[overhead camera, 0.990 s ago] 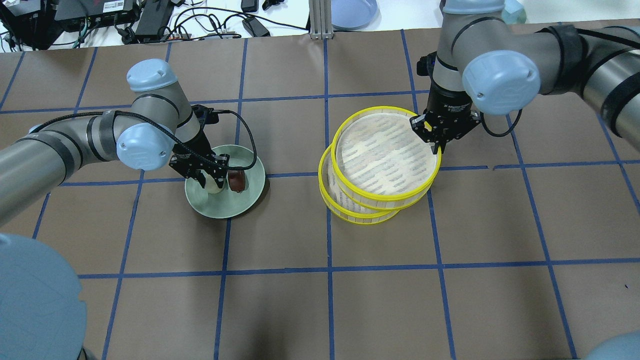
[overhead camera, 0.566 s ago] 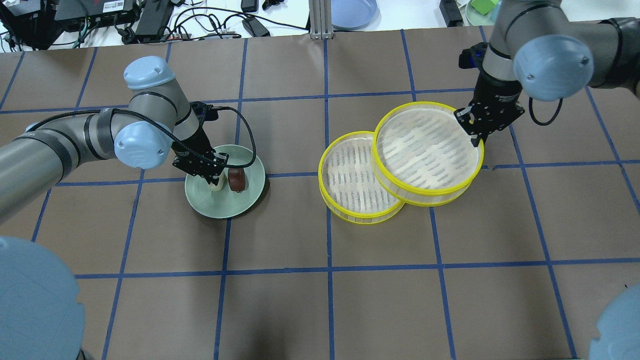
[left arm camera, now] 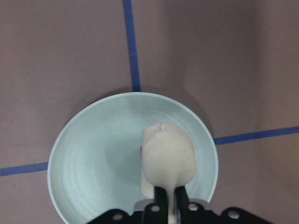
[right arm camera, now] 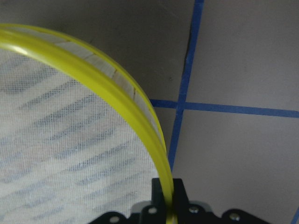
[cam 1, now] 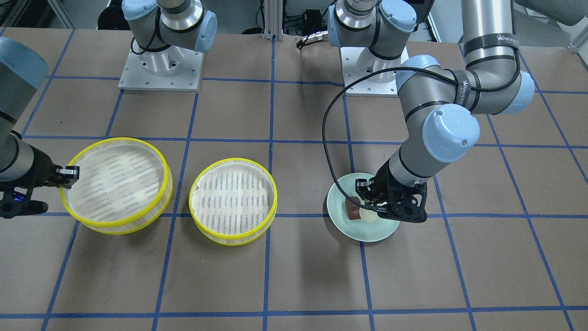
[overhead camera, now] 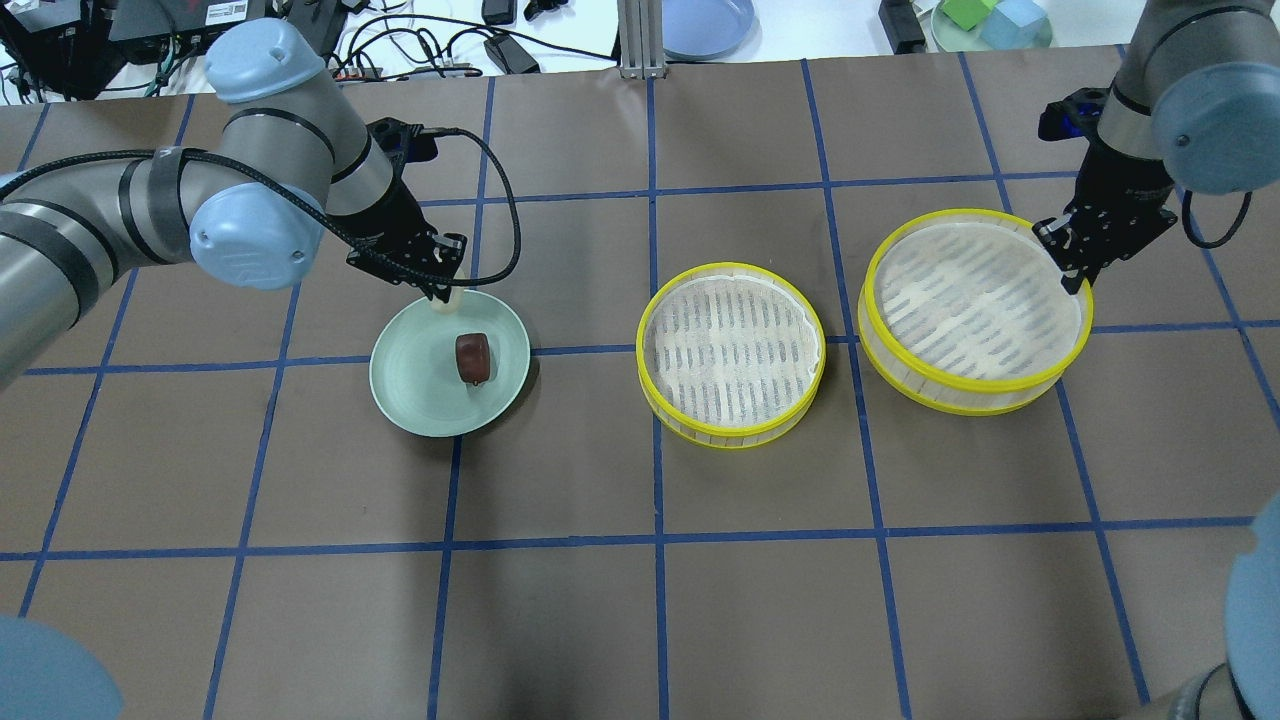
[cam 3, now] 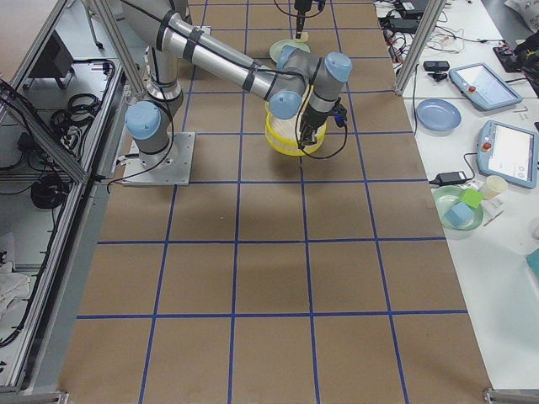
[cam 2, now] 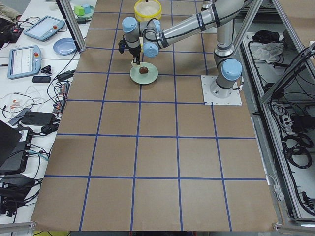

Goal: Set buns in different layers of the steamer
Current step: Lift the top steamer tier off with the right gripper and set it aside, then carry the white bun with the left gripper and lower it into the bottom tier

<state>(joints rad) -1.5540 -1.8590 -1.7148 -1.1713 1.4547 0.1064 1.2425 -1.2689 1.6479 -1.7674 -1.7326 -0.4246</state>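
Observation:
My left gripper [overhead camera: 441,292] is shut on the cream-white bun [left arm camera: 167,156] and holds it above the pale green plate [overhead camera: 415,390]. The bun also shows in the front view [cam 1: 369,214]. The dark brown bun [overhead camera: 473,357] lies on the plate. One steamer layer [overhead camera: 731,350] stands empty at the table's middle. My right gripper [overhead camera: 1075,272] is shut on the yellow rim [right arm camera: 140,119] of the other steamer layer [overhead camera: 975,308], to the right of the first and apart from it. This layer hangs clear of the table.
A blue plate [overhead camera: 705,25], cables and a dish of coloured blocks [overhead camera: 990,22] lie beyond the table's far edge. The two arm bases [cam 1: 161,64] stand at the robot's side. Brown table with blue tape lines lies in front of the layers.
My right gripper has carried the upper steamer layer to the right, off the lower one. My left gripper has closed on the cream bun and lifted it off the plate.

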